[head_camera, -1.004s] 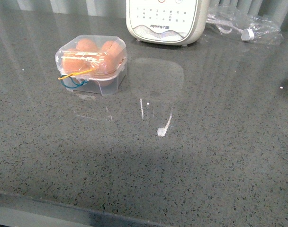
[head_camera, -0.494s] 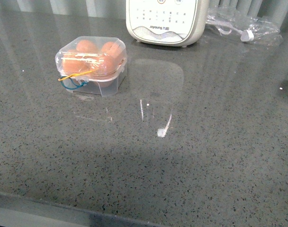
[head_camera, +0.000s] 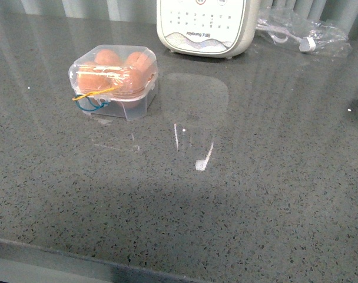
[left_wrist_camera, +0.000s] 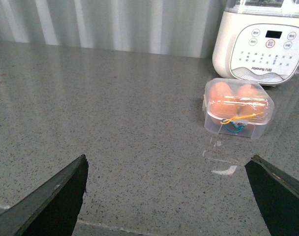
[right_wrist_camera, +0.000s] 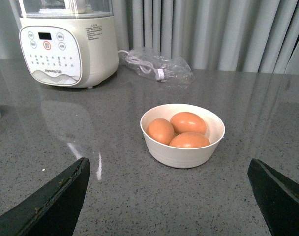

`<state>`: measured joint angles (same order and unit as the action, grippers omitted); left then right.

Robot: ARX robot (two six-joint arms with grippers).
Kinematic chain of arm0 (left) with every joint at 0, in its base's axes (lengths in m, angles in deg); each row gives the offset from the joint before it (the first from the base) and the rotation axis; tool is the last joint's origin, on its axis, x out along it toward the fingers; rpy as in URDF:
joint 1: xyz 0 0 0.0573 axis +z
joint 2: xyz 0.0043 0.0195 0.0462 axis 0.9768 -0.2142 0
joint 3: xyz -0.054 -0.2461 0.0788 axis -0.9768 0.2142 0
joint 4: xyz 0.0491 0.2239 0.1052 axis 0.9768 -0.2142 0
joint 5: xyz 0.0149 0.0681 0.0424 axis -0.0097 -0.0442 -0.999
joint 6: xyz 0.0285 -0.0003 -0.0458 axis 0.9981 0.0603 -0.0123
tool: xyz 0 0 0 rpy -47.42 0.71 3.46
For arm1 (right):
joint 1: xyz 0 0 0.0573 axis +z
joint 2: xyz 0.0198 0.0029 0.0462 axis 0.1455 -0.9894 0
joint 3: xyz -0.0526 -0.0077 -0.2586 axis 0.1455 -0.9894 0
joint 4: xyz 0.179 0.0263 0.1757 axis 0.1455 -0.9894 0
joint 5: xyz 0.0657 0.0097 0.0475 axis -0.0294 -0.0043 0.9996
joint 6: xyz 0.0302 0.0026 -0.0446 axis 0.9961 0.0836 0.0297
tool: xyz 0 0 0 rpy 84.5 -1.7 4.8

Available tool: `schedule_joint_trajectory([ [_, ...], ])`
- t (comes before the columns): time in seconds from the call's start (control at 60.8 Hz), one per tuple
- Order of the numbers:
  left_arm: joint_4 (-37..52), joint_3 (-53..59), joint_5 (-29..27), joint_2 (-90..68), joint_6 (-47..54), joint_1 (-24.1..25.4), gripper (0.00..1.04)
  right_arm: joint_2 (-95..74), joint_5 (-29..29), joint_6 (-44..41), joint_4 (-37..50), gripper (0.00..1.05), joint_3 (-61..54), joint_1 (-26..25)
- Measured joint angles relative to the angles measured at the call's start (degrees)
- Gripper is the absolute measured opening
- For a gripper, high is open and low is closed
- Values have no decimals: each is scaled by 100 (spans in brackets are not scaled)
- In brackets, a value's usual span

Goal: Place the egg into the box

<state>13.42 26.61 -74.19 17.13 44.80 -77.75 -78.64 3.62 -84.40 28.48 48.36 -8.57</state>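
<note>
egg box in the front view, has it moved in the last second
No. The box sits at the same spot left of the cream appliance, lid shut over the eggs, with the same gap between them.

Dark grey speckled stone-look countertop (head_camera: 238, 194): polished and glossy, mirroring the things standing on it and throwing bright glints.
Small clear plastic egg box with rounded corners (head_camera: 114, 82): thin, transparent, shiny; thin yellow and blue bands at its front.
Smooth orange-brown eggs in the box (head_camera: 106, 58): soft sheen, seen through the lid.
Round cream-white bowl (right_wrist_camera: 183, 134): smooth, satin finish; ceramic or plastic, cannot tell.
Orange-brown eggs in the bowl (right_wrist_camera: 188, 122): smooth shells with gentle highlights.
Big cream-white plastic appliance (right_wrist_camera: 68, 46): smooth, semi-gloss casing, clear top part.
Crinkled clear plastic bag (right_wrist_camera: 157, 66): glossy, wrinkled film.
Dark gripper fingers (right_wrist_camera: 51, 199): matt.
</note>
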Motion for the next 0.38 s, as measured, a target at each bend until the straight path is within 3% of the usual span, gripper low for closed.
schedule_joint_trajectory([
  [0.379, 0, 0, 0, 0, 0, 0, 98, 0, 0, 0, 0, 97, 0, 0],
])
